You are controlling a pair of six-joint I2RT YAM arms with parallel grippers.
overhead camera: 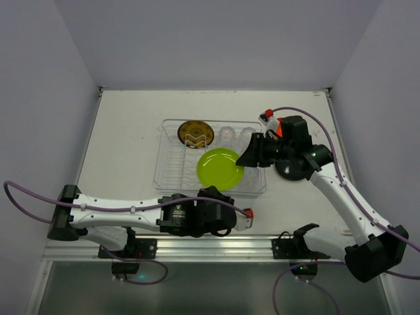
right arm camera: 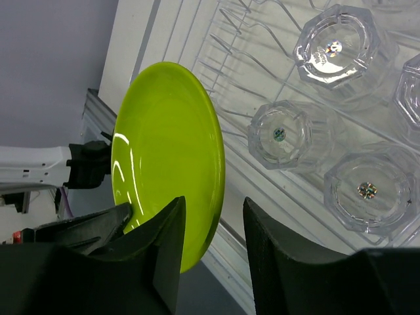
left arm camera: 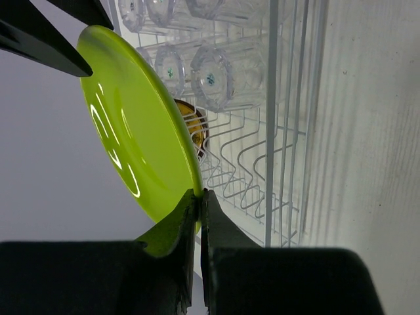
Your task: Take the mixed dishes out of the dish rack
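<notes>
Claw on left (left arm camera: 199, 195) pinches lime-green plate (left arm camera: 125, 125); right claw (right arm camera: 214, 203) straddles it.

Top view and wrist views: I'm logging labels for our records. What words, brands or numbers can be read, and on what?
No text is readable.
On the left arm: tiny white print on a black joint, too small to read.
On the glass cups: small marks in the bases, blurred, unreadable.

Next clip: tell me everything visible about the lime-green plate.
The lime-green plate is round, glossy and plain. It looks like plastic, has a shallow raised rim, and shows no visible damage. It sits tilted over the near right part of the dish rack. The left gripper is shut on its near rim. The right gripper straddles the opposite rim, its jaws apart.
</notes>
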